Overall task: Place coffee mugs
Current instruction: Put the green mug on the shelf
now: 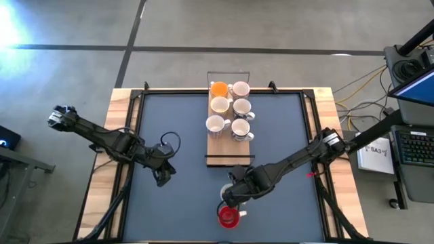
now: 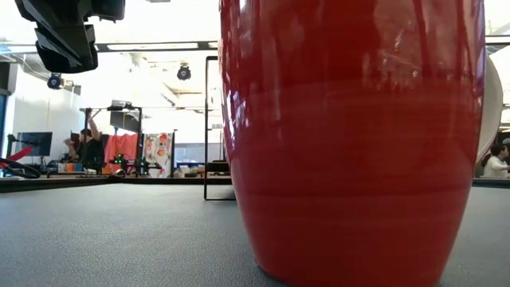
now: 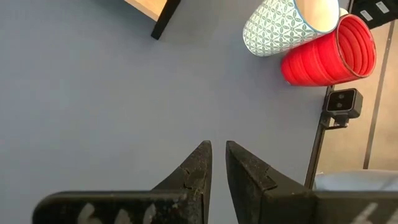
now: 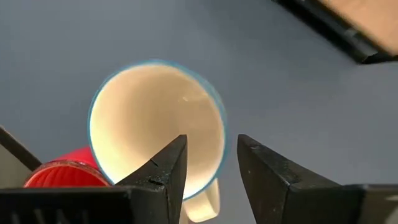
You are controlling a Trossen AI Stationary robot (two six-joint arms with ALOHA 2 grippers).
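Low view: red mug [image 2: 355, 135] blocks wooden board [image 1: 228, 129].

The dark gray tabletop [image 1: 176, 203] holds a wooden board [image 1: 218, 146] near its far edge with six mugs on it, while a red mug [image 1: 228, 217] and a patterned mug [image 3: 273, 28] stand touching near its front edge.

Open mat [image 1: 176, 203] left of the red mug [image 1: 228, 217]; mugs crowd the wooden board [image 1: 218, 146].
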